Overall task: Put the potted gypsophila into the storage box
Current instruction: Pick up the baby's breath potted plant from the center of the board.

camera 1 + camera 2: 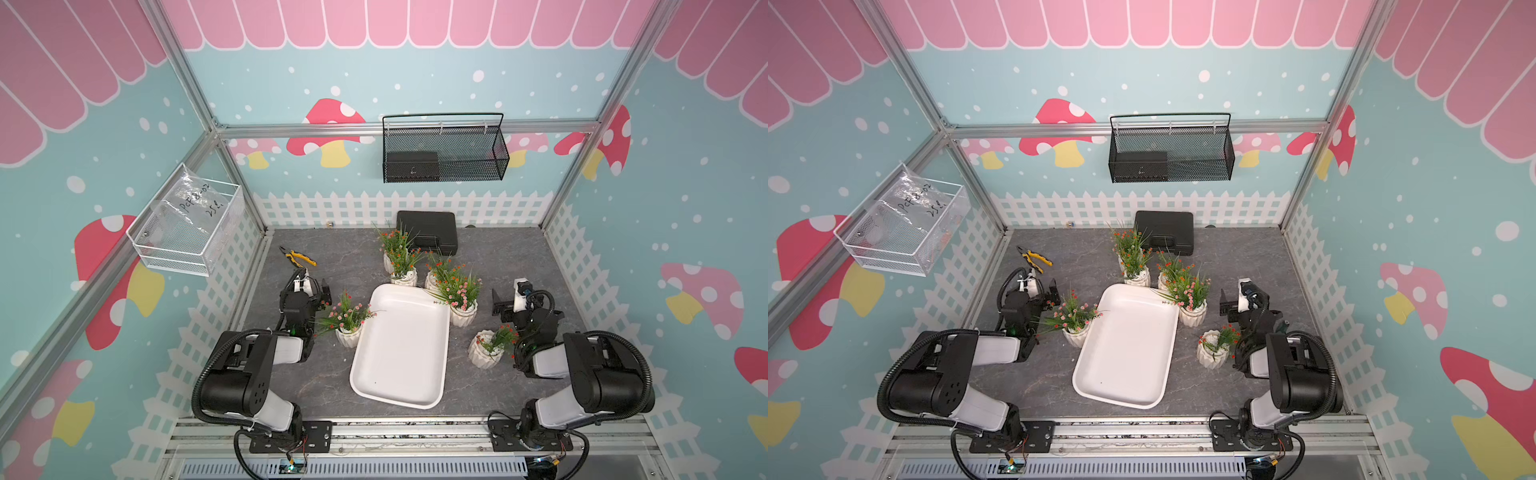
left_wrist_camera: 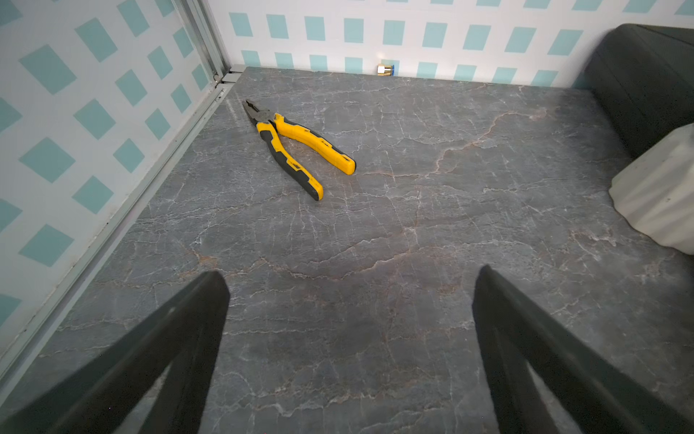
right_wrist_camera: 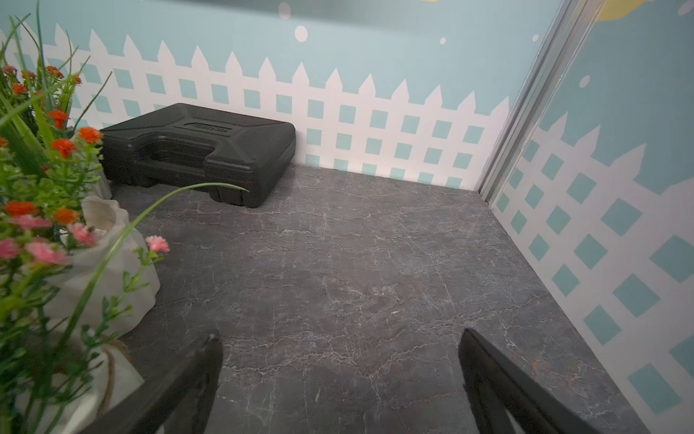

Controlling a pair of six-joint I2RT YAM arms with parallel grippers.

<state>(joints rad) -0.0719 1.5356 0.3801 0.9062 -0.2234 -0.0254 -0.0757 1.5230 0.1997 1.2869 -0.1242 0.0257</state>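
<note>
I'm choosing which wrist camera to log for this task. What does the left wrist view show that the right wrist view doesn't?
Only the left wrist view: yellow-handled pliers on the table and a small brass fitting by the wall. Only the right wrist view: flowers and sprigs of the potted gypsophila. Both: the table, the black case, a white ribbed pot, and that arm's gripper, open and empty: left gripper, right gripper.

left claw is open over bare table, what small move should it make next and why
Probably move the left claw toward the yellow-handled pliers. Its jaws stand open and empty, facing the pliers.
</note>
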